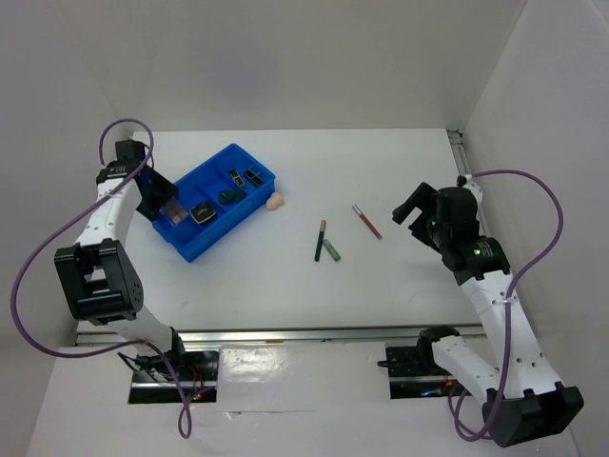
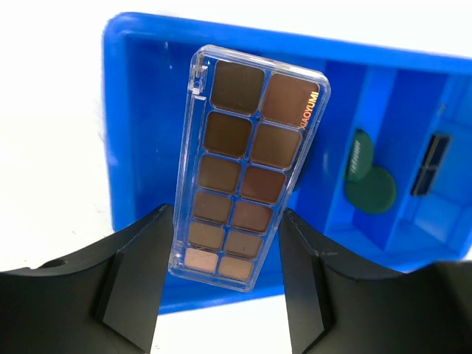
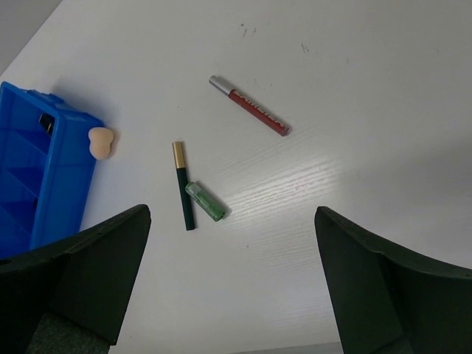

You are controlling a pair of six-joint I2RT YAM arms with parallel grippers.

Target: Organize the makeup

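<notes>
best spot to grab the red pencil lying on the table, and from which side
Take the red pencil at mid-shaft, straight down from above, jaws across its thin width. It lies flat and diagonal on the table with clear space both sides, so the open right gripper should fit.

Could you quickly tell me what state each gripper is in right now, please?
Left gripper: closed on the eyeshadow palette.
Right gripper: open, holding nothing.
</notes>
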